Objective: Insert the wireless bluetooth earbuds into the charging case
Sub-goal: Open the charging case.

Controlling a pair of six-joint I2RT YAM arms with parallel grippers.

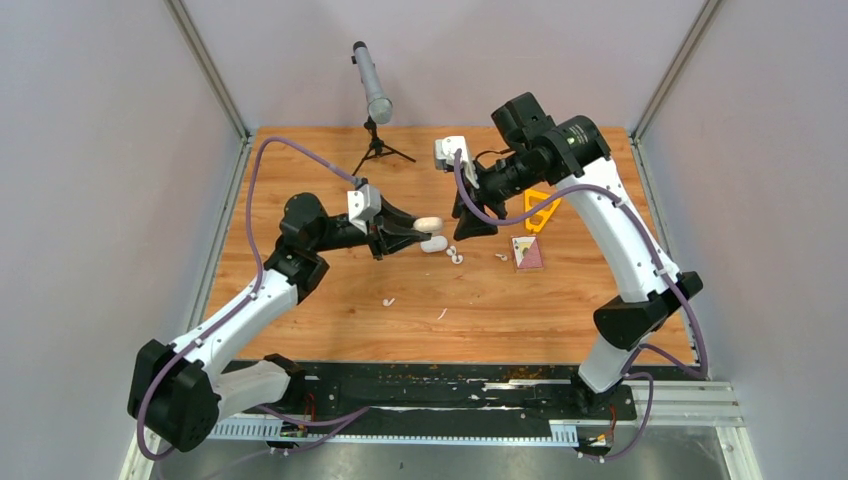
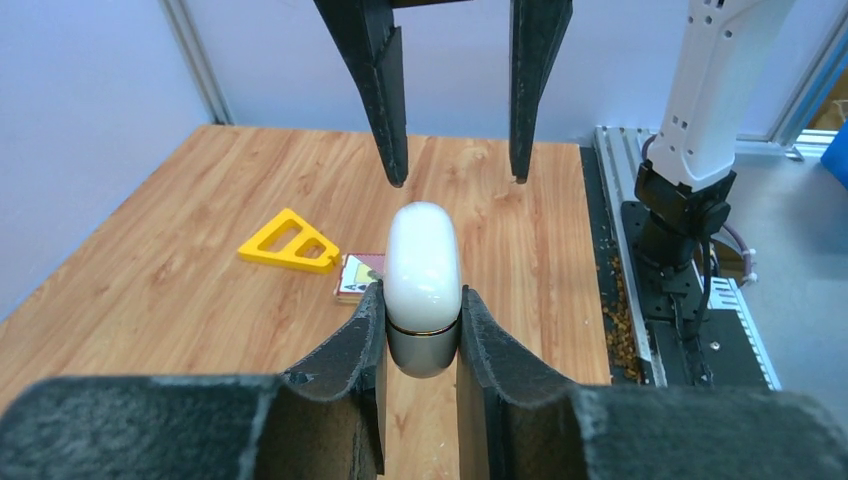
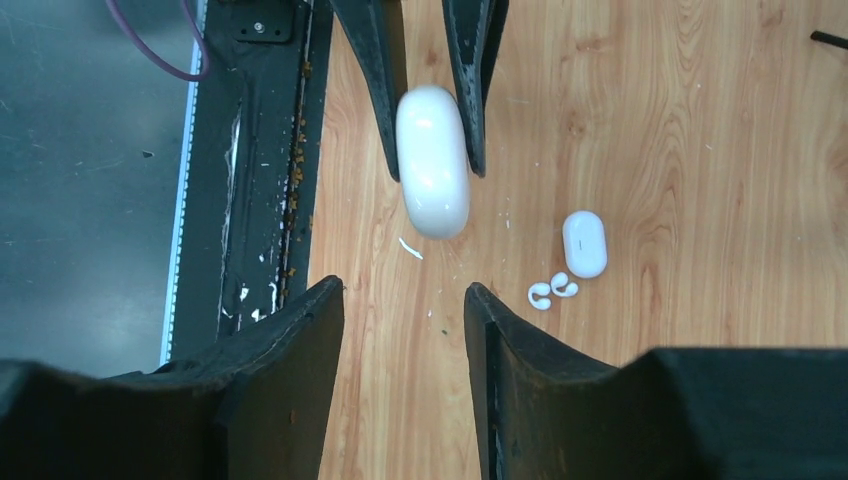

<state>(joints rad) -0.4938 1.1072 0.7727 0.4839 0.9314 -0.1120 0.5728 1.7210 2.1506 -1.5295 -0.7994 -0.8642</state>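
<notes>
My left gripper [image 2: 424, 292] is shut on a white charging case [image 2: 424, 270] with a grey lower half, held above the table. The case's seam looks closed. My right gripper [image 3: 405, 295] faces it from a short distance, open, with nothing between its fingers. In the top view the two grippers meet near the table's middle, left gripper [image 1: 415, 228] and right gripper [image 1: 468, 226]. A second small white case [image 3: 585, 243] lies on the wood, with two tiny white earbuds [image 3: 552, 290] next to it. The earbuds [image 1: 455, 254] lie under the gap between the grippers.
More small white pieces lie loose on the wood: one [image 1: 388, 300], another [image 1: 441, 314], a third [image 1: 500, 256]. A yellow triangle [image 1: 540, 210] and a card box [image 1: 528, 252] sit at right. A telescope on a tripod [image 1: 374, 100] stands at the back.
</notes>
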